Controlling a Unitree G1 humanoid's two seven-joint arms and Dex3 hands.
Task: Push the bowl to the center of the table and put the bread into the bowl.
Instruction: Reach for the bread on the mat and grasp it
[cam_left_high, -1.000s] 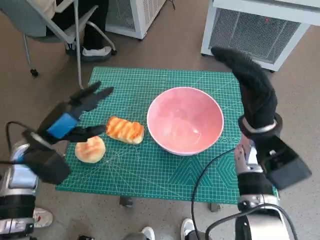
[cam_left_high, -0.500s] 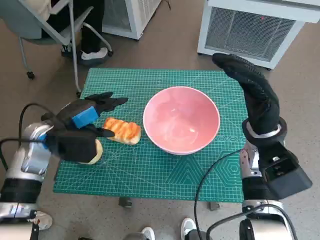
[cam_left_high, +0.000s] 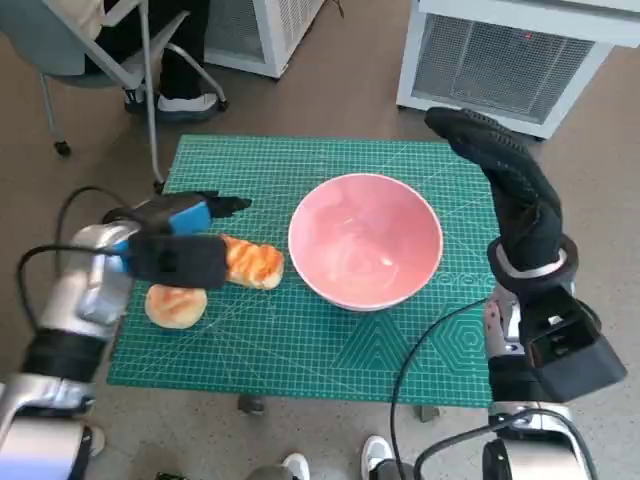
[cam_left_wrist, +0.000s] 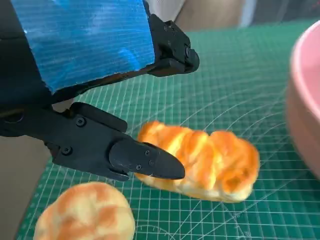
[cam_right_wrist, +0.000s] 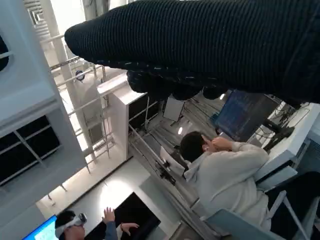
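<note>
A pink bowl (cam_left_high: 365, 240) sits near the middle of the green cutting mat (cam_left_high: 330, 340), its edge showing in the left wrist view (cam_left_wrist: 306, 105). A long glazed bread (cam_left_high: 250, 262) (cam_left_wrist: 205, 157) lies just left of the bowl. A round bun (cam_left_high: 176, 305) (cam_left_wrist: 85, 215) lies nearer the mat's left edge. My left hand (cam_left_high: 175, 245) (cam_left_wrist: 95, 95) hovers low over the long bread, fingers spread on either side of it, holding nothing. My right hand (cam_left_high: 505, 185) (cam_right_wrist: 210, 45) is raised off the table's right side, fingers extended and empty.
A chair and a person's legs (cam_left_high: 185, 70) stand beyond the mat's far left corner. White cabinets (cam_left_high: 510, 60) stand behind the table. Cables hang by the front edge. The right wrist view shows people (cam_right_wrist: 225, 170) at desks.
My left hand has swung in over the mat and dropped toward the long bread, uncovering the round bun. The bowl, both breads and my right hand have stayed put.
</note>
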